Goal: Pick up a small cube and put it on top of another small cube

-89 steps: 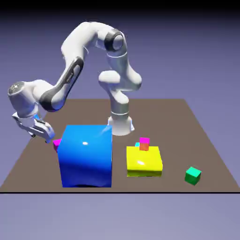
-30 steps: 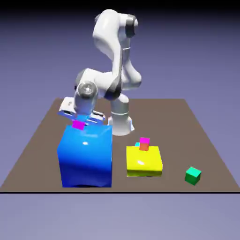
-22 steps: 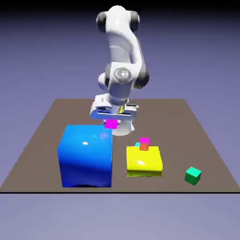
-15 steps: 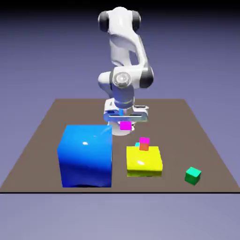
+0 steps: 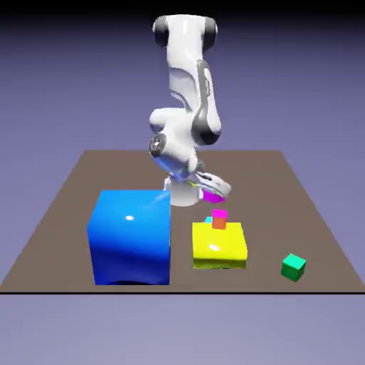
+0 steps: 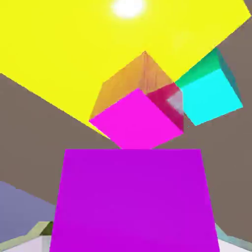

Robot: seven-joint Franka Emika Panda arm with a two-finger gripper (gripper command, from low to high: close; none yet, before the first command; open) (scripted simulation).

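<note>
- The small magenta cube [image 6: 133,197] is held clamped between the jaws of the gripper [image 5: 212,191]; in the hand view it fills the lower half of the picture.
- Over the last second it has been carried from in front of the robot's base toward the exterior view's right, to a point just above the stack.
- That stack, a second small cube, magenta and orange, on the yellow cube [image 5: 219,244], is seen close ahead.
- A cyan cube [image 6: 211,93] lies beside it.
- Transport is judged nearly done; lowering and release remain.

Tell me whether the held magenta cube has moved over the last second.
Yes. The held magenta cube went from in front of the robot's base toward the exterior view's right, nearing the yellow cube.
</note>
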